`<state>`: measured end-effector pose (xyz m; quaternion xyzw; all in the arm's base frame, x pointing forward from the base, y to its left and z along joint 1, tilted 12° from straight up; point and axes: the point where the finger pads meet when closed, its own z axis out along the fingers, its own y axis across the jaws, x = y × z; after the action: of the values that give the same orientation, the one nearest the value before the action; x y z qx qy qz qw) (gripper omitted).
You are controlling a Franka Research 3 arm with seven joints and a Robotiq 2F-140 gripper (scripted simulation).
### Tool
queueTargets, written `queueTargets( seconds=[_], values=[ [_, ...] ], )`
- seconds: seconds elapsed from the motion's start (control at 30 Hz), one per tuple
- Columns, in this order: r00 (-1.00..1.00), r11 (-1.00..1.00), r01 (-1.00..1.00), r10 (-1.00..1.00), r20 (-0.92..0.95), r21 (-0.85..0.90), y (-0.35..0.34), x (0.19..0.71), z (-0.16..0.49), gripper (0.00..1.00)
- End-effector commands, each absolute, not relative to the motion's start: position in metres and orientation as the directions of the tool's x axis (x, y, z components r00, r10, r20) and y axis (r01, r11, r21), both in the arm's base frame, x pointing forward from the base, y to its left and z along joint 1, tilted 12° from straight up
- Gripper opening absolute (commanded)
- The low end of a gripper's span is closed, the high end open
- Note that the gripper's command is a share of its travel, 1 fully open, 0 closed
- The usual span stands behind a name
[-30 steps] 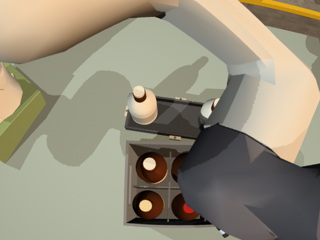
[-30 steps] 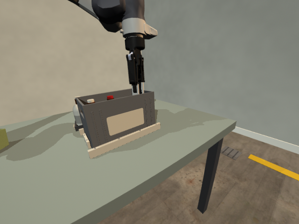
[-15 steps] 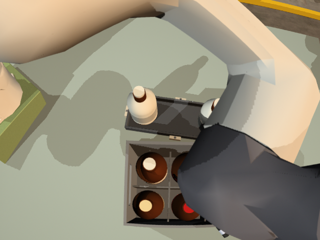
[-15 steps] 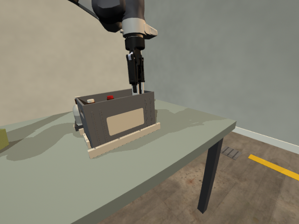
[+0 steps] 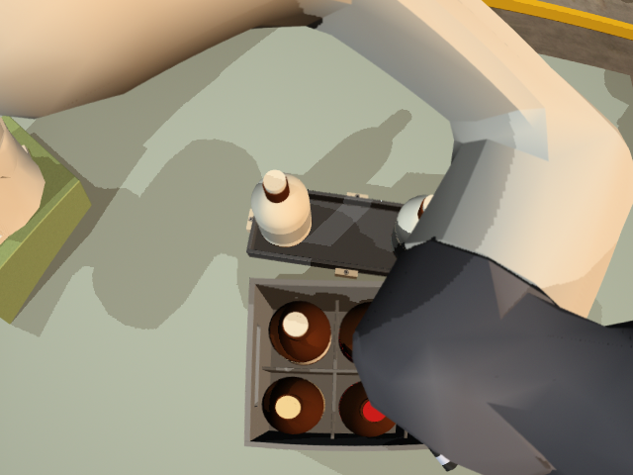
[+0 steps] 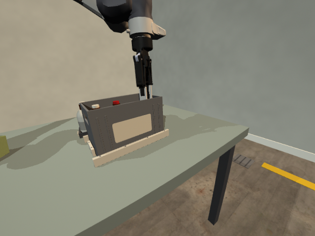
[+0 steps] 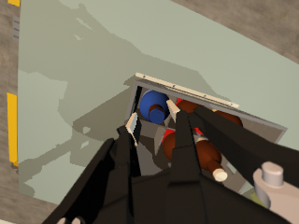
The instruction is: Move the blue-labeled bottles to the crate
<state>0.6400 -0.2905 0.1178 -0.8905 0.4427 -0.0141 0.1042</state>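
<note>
The blue bottle [image 7: 151,101] stands, apparently upright, in a corner cell of the crate [image 5: 249,357] [image 6: 101,132] [image 7: 266,121]. The pincer [image 6: 145,96] [image 7: 153,113] is partly spread, its tips on either side of the bottle's top, and seems to pinch nothing. Four brown bottles [image 5: 312,342] [image 6: 95,105] [image 7: 206,154] occupy other cells; one cell beside the blue bottle appears vacant. Beyond, the tray [image 5: 352,225] [image 6: 82,134] carries a white bottle [image 5: 281,217] [image 6: 81,122] upright and a partly hidden bottle [image 5: 407,222], with a gap between. Both containers look level on the bench [image 5: 153,399] [image 6: 152,177] [image 7: 56,47]. Placement and release are probably complete; withdrawal remains, though the hidden bottle's label cannot be checked.
</note>
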Motion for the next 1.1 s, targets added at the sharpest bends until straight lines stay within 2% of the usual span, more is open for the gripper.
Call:
queueTargets(
  seconds=[0.0,1.07],
  values=[
    [0.607,-0.587,-0.786,-0.792,-0.064,-0.195,-0.295,0.638,0.125,0.38],
    [0.607,-0.587,-0.786,-0.792,-0.064,-0.195,-0.305,0.632,0.183,0.38]
  ],
)
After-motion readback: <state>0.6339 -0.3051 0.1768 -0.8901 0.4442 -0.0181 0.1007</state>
